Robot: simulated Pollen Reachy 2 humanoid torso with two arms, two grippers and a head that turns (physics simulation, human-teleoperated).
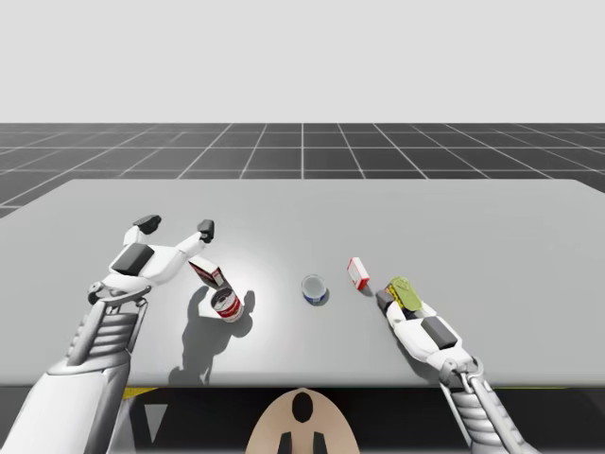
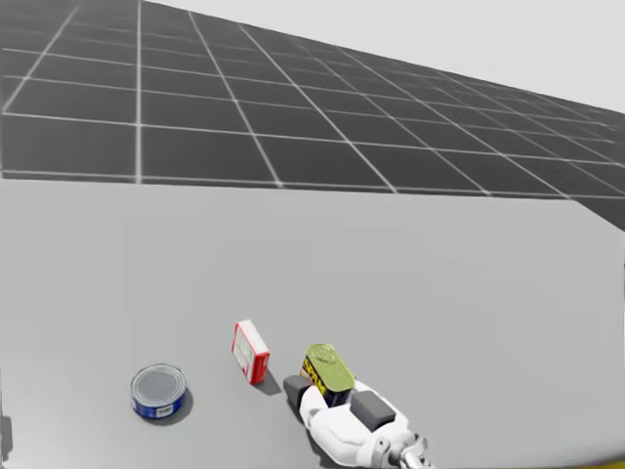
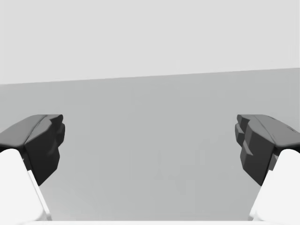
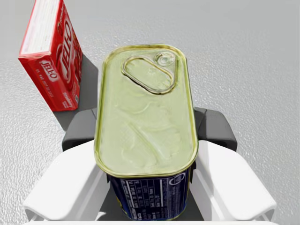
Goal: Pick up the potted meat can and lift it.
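Note:
The potted meat can (image 4: 145, 117), a blue oblong tin with a pale gold pull-tab lid, stands upright between the fingers (image 4: 214, 127) of my right gripper (image 4: 147, 129), which press on its two long sides. In the high view the can (image 1: 405, 292) is at the table's right front with my right gripper (image 1: 397, 301) shut on it. The head view shows the same can (image 2: 328, 370) in that gripper (image 2: 320, 386). My left gripper (image 1: 176, 227) hangs open above the table's left side, and nothing lies between its fingers (image 3: 43, 145).
A small red box (image 1: 358, 273) (image 4: 51, 61) stands just ahead of the can, to its left. A low round blue tin (image 1: 315, 289) (image 2: 158, 391) sits mid-table. A red and white can (image 1: 225, 305) stands upright to the right of my left arm.

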